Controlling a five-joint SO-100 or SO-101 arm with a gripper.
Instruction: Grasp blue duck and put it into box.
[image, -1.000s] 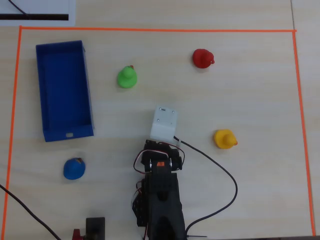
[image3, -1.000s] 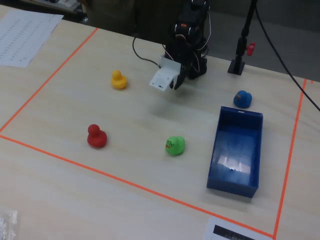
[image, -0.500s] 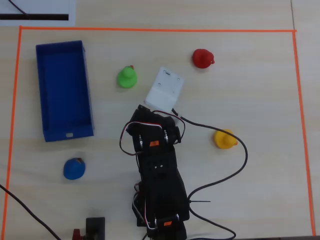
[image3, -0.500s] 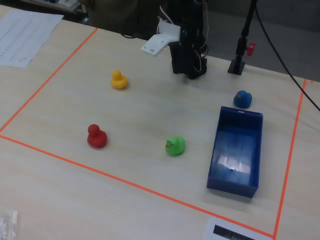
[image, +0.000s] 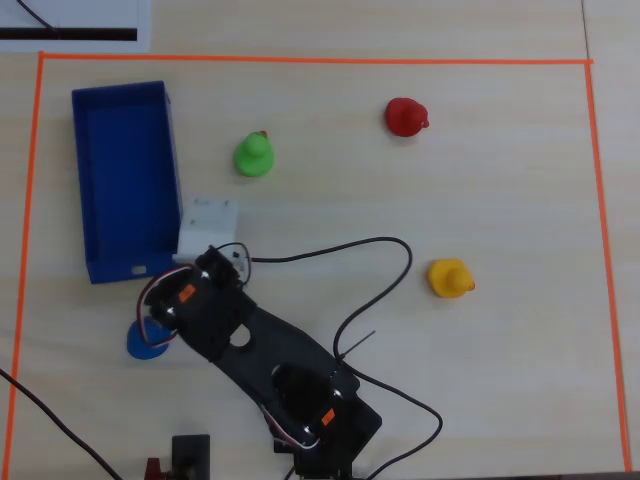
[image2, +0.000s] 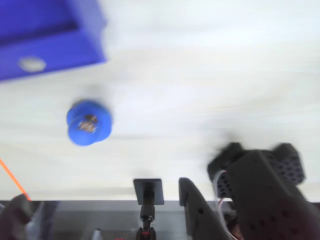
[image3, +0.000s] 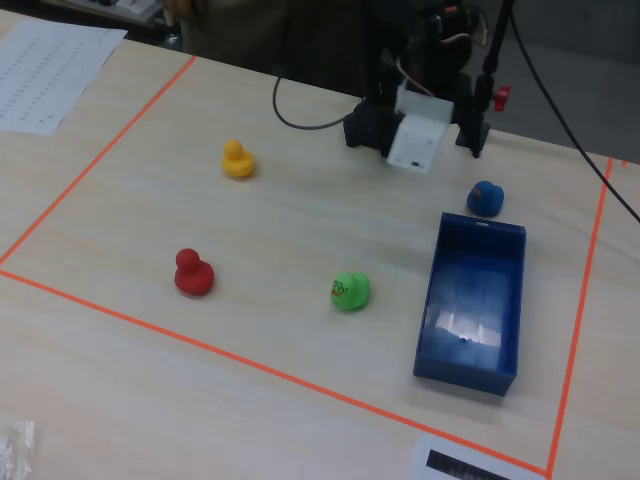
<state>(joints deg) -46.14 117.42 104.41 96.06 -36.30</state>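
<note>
I see the blue duck (image: 147, 340) sitting on the table just beyond the short end of the box (image: 124, 180), outside it. My gripper (image2: 200, 210) hangs near the duck, not touching it, in the blurred wrist view; its fingers are apart.

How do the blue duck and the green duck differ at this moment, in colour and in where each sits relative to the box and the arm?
The blue duck is blue, the green duck bright green. In the overhead view the blue duck sits just past the short end of the box, partly under the arm; the green duck sits beside the box's long side, clear of the arm. Both are small rubber ducks of like size, standing on the table outside the box, ungrasped.
</note>
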